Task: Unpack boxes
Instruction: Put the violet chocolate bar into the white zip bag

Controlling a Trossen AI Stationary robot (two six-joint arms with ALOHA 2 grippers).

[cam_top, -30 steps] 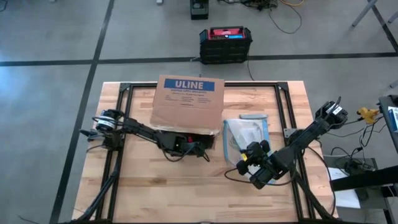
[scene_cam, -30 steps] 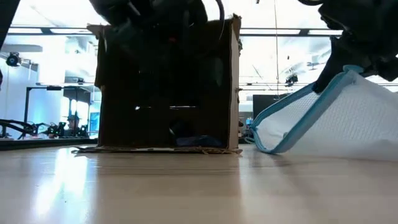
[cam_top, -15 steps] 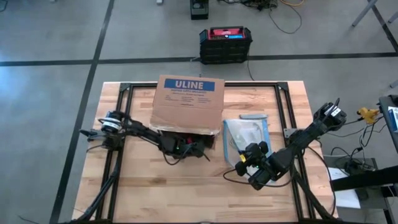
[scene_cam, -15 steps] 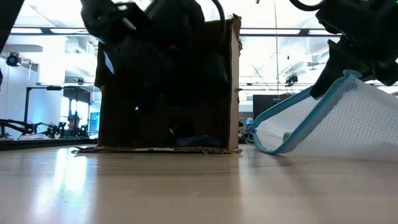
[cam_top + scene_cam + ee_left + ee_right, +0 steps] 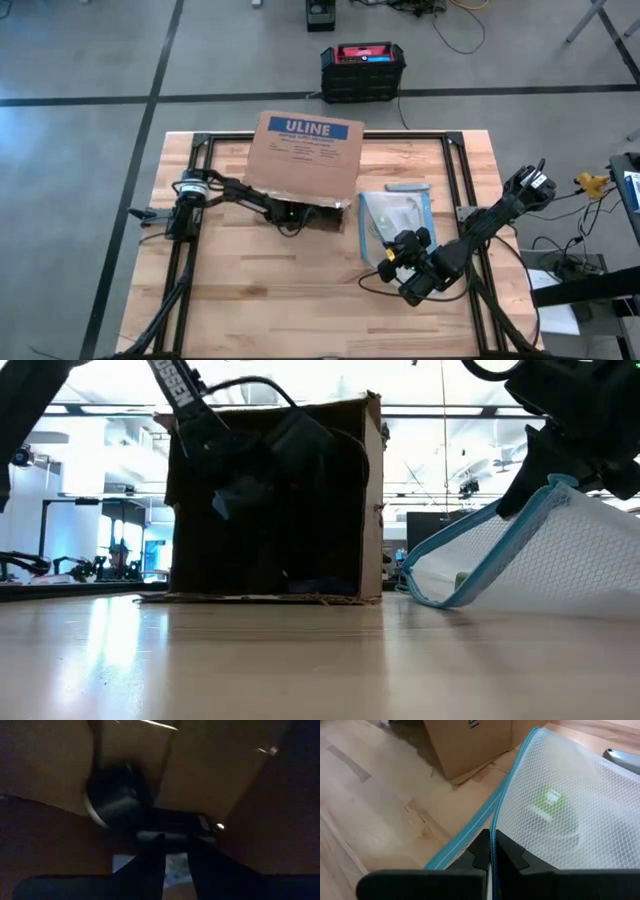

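Two arms — left fingers (image 5: 300, 213) inside box (image 5: 305, 152), grip unclear; right fingers (image 5: 490, 851) pinch pouch (image 5: 555, 805).

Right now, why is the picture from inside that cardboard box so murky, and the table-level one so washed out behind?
Left wrist view: the left gripper is inside the box, so little light reaches it. Low view: bright room lights behind leave the box's open side in dark silhouette.

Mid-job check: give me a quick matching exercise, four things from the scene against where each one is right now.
Things:
1. left gripper
2. right gripper
3. cardboard box
4. black crate

Places:
A. on the floor beyond the table
B. shut on the mesh pouch's blue edge
C. reaching into the box's open side
D. on its side at the table's far edge

Pairs: 1-C, 2-B, 3-D, 4-A
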